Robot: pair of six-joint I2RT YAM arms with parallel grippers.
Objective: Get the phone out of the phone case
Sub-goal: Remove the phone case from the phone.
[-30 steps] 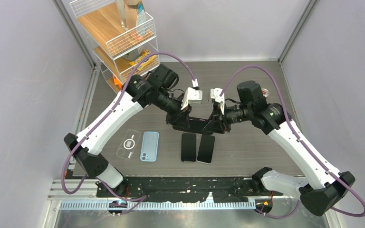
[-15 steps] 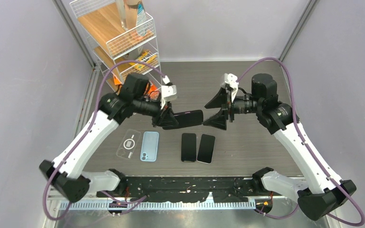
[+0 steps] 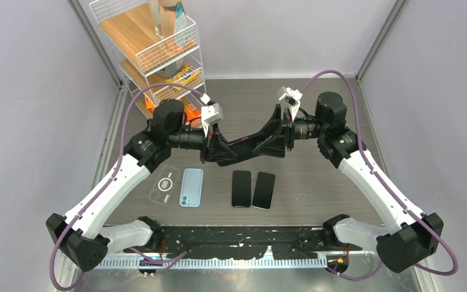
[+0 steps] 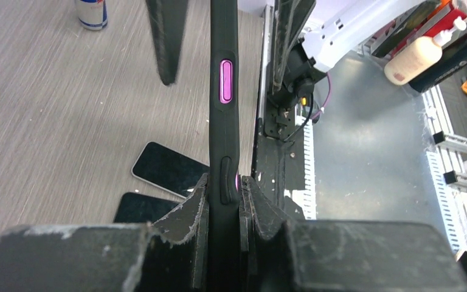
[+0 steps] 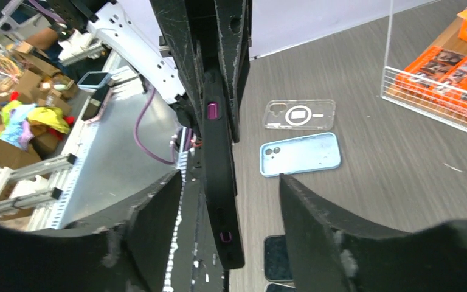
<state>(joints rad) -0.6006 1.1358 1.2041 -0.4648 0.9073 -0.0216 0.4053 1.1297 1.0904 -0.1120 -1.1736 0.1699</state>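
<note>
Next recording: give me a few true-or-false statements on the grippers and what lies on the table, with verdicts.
1. The left gripper has its jaws shut on the black-cased phone. True.
2. The right gripper is clamped on that phone too. False: its jaws stand open, one on either side of it.
3. Two dark phones lie side by side on the table. True.
4. The clear case lies on top of the dark phones. False: it lies apart from them, beside the light blue case.

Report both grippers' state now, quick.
Left gripper: closed on the black-cased phone with purple buttons.
Right gripper: open, fingers either side of that phone.
</note>
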